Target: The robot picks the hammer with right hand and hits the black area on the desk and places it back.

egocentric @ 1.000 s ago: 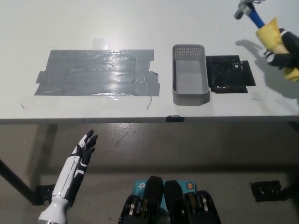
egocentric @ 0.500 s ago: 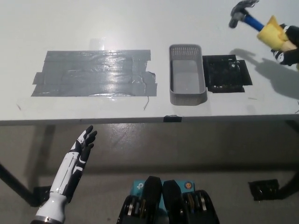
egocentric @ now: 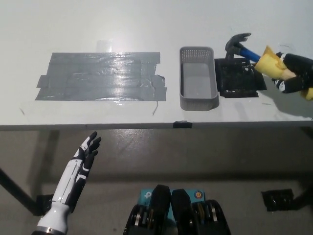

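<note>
Overhead, a white desk (egocentric: 146,29) is filling the upper half of the head view; a wide patch of grey tape (egocentric: 100,76) is lying across its left part, an empty grey basket (egocentric: 198,78) is sitting right of centre, and the black area (egocentric: 238,78) is lying just beside the basket on its right; the black right hand (egocentric: 292,76) is wrapping closed around the hammer (egocentric: 254,56) by its yellow grip, with the blue shaft slanting up-left and the dark head hanging over the far edge of the black area; whether it is touching cannot be told; the white left hand (egocentric: 87,152) is resting below the desk edge at lower left, fingers spread, holding nothing; so the pick looks done, the strike appears underway, and placing the hammer back is not yet done.
</note>
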